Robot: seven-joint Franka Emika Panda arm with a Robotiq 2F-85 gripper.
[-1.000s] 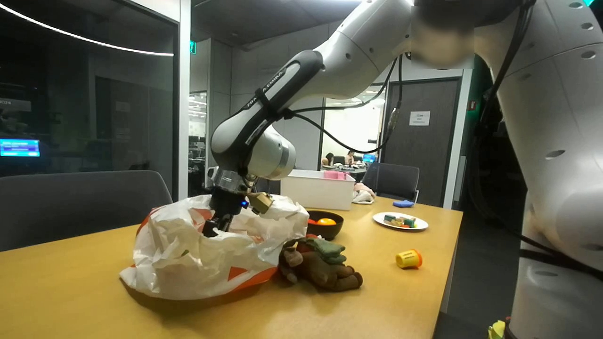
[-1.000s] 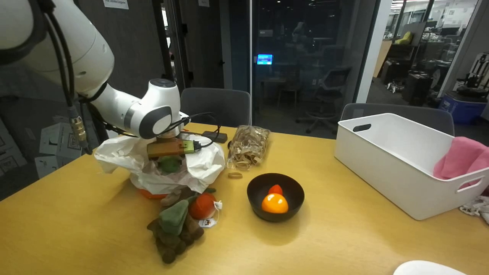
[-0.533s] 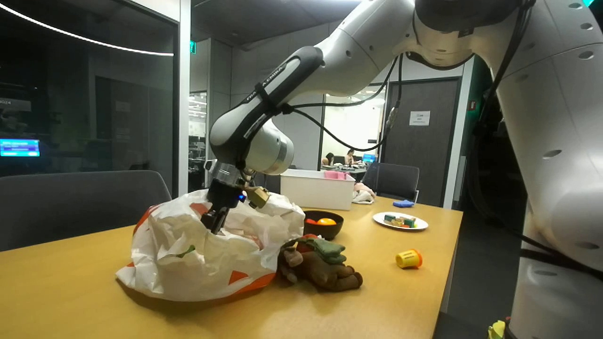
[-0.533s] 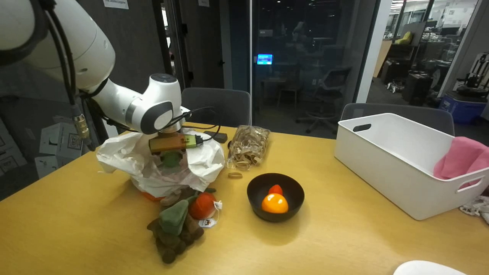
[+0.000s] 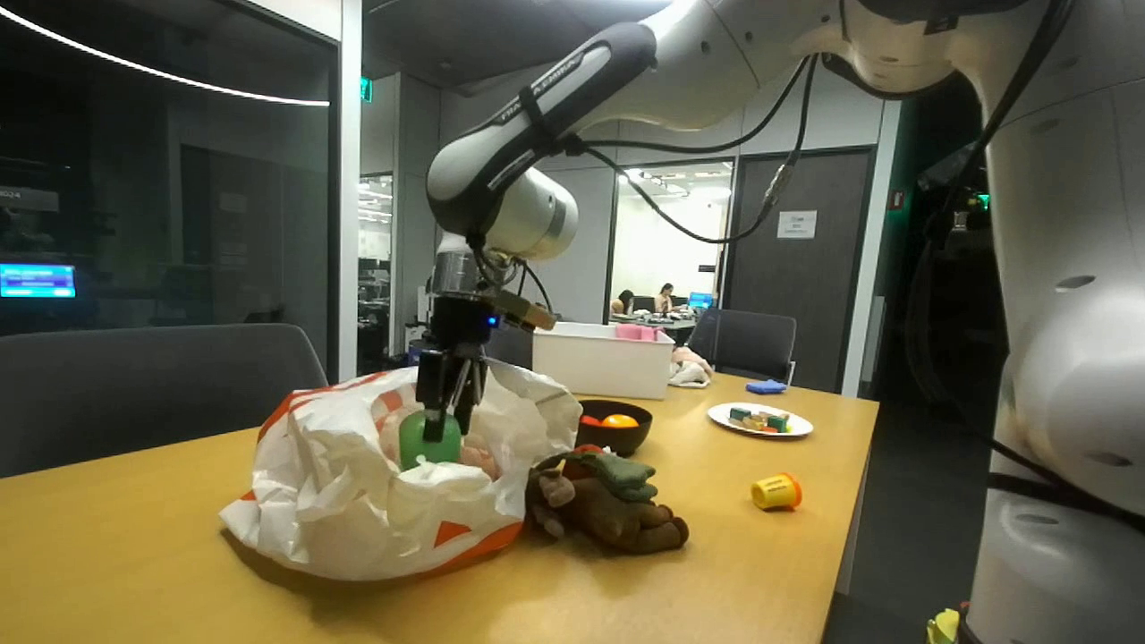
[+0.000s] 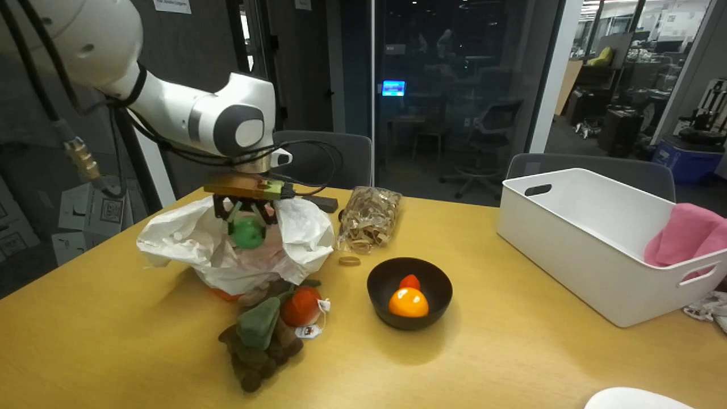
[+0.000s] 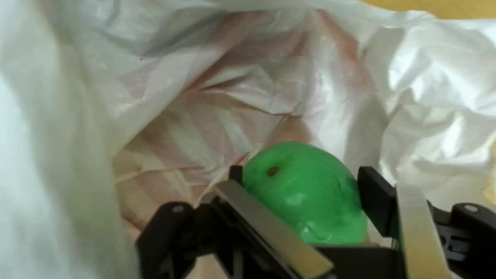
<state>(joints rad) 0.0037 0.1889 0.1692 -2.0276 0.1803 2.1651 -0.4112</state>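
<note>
Green fruit (image 7: 306,193) sits clamped between the fingers of the gripper (image 7: 304,182), whose pads meet its opposite sides as we look from the wrist. We find it at the gaping mouth of a white plastic bag (image 5: 331,510), its lower part hidden from us behind the crumpled near rim in an exterior view. Seen from the wrist, the bag rings fruit and fingers: a tall fold rises on the left of that view with a gap before the gripper, while a creased flap comes close to one finger, and whether they touch we cannot tell. Outside, a brown plush toy (image 5: 617,514) lies just beside the bag, and we see a transparent packet (image 6: 369,218) near it too. A dark bowl (image 6: 436,284) stands apart, a stretch of table (image 6: 483,352) between it and the bag. Farther off we have a high-walled white bin (image 6: 568,250), near a table edge, and a white plate (image 5: 720,415), well apart from the bag; one yellow tub (image 5: 775,492) lies on its side near another edge.
</note>
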